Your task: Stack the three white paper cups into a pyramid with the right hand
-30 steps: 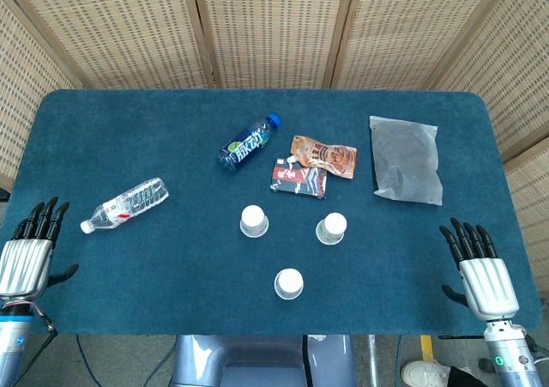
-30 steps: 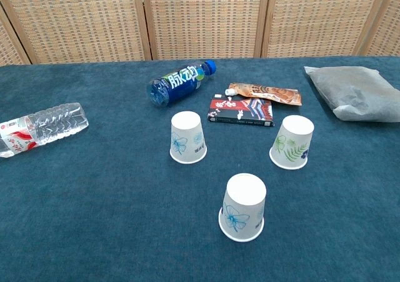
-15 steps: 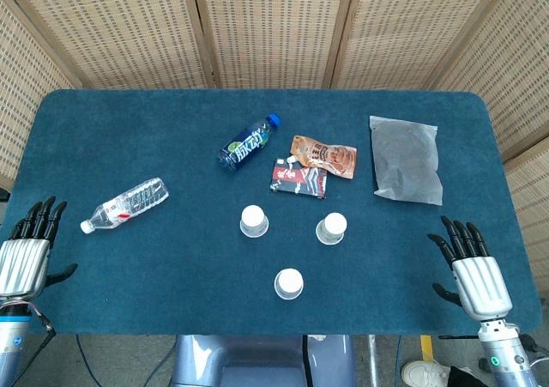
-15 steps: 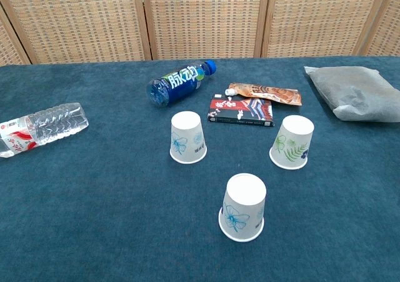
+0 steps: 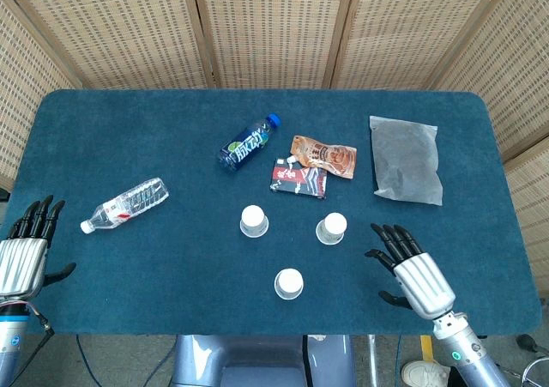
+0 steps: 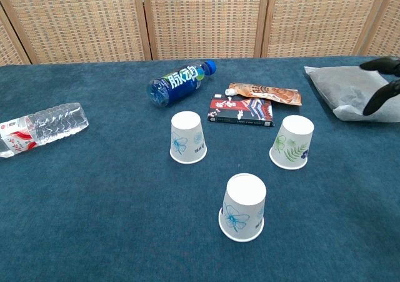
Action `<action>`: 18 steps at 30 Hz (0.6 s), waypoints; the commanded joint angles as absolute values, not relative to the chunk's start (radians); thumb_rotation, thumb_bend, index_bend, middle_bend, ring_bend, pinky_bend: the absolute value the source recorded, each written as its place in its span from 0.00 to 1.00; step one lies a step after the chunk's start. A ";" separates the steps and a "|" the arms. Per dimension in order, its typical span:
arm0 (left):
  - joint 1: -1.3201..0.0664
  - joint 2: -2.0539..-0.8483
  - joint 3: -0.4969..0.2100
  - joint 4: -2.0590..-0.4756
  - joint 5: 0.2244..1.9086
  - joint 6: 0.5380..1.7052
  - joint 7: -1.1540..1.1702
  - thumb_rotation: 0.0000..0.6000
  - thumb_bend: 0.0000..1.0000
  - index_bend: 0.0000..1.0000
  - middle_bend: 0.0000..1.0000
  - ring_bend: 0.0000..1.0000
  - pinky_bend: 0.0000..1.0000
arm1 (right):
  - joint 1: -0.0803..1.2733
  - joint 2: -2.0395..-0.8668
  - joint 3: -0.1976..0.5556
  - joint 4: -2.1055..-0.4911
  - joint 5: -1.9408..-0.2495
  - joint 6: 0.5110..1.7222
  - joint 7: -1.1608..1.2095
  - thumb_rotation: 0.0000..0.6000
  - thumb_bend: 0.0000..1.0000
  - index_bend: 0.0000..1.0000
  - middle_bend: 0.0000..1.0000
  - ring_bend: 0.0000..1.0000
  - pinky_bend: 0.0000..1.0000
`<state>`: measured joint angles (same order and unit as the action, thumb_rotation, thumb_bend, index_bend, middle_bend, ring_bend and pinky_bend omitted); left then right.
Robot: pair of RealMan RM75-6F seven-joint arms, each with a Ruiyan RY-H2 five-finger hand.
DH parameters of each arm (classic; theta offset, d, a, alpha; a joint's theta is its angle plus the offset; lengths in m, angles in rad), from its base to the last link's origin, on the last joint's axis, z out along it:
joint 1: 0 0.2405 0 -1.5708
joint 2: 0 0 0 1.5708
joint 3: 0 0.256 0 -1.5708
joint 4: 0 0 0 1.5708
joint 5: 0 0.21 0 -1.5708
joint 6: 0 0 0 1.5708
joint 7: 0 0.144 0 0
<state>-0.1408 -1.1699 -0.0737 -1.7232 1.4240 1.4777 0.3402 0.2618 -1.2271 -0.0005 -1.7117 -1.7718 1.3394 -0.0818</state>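
Head view: three white paper cups stand upside down on the blue surface (image 5: 129,130), apart from one another. Taking the near cup (image 5: 289,283) as landmark, the left cup (image 5: 254,220) sits behind it to the left and the right cup (image 5: 331,228) behind it to the right. The right robot hand (image 5: 413,274) hovers right of the near cup, fingers spread, holding nothing. The left robot hand (image 5: 24,254) hovers far left of it at the surface edge, fingers apart and empty.

Chest view: the near cup (image 6: 243,207) shows a blue flower print; the left cup (image 6: 187,137) and right cup (image 6: 292,142) stand behind it. Dark fingertips (image 6: 381,94) of the right robot hand enter far right, over a grey bag (image 6: 350,88).
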 commanded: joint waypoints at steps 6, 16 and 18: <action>-0.139 -1.175 -0.077 -1.720 1.421 1.484 0.347 1.00 0.13 0.02 0.00 0.00 0.17 | 0.358 -1.318 0.022 -1.764 -1.733 1.198 -0.128 1.00 0.15 0.34 0.00 0.00 0.13; -0.137 -1.165 -0.082 -1.720 1.416 1.485 0.319 1.00 0.13 0.02 0.00 0.00 0.17 | 0.408 -1.368 0.051 -1.788 -1.643 1.123 -0.184 1.00 0.15 0.34 0.00 0.00 0.13; -0.137 -1.163 -0.082 -1.720 1.416 1.485 0.316 1.00 0.13 0.02 0.00 0.00 0.17 | 0.412 -1.376 0.051 -1.790 -1.630 1.115 -0.195 1.00 0.15 0.34 0.00 0.00 0.13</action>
<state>-0.1372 -1.1634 -0.0819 -1.7204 1.4163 1.4846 0.3159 0.4086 -1.3715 0.0497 -1.7878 -1.6355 1.1202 -0.1896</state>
